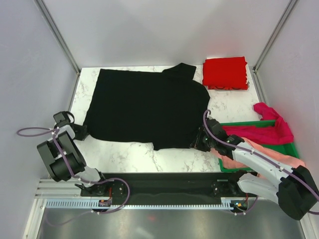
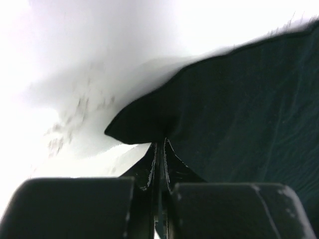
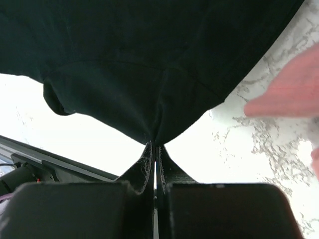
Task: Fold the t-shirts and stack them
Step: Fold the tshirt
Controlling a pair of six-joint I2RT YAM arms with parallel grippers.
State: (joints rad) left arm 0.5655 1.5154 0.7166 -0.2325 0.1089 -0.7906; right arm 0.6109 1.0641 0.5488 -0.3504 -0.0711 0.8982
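Left fingers: my left fingers (image 1: pixel 79 132) are pressed together on the near left corner of the black shirt (image 1: pixel 144 107). The wrist view shows the tips (image 2: pixel 159 147) shut on that cloth corner (image 2: pixel 239 109).
Black shirt: it lies spread flat across the middle of the surface (image 1: pixel 149 158), its hem to the left and its sleeves to the right.
Right fingers: my right fingers (image 1: pixel 202 143) are closed tight on the shirt's near right corner. In the wrist view the tips (image 3: pixel 155 147) pinch a fold of the black cloth (image 3: pixel 149 59) just above the marble.
Red shirt: it is folded into a neat rectangle (image 1: pixel 225 73) at the far right corner of the surface, just beside the black shirt's far sleeve.
Bin: the green bin (image 1: pixel 291 149) sits at the right edge, behind my right arm.
Magenta shirt: it is crumpled (image 1: pixel 264 132), draped over the bin's far rim.
Pink shirt: it is loose in the bin (image 1: pixel 279 157), under my right arm, spilling over the near left rim.
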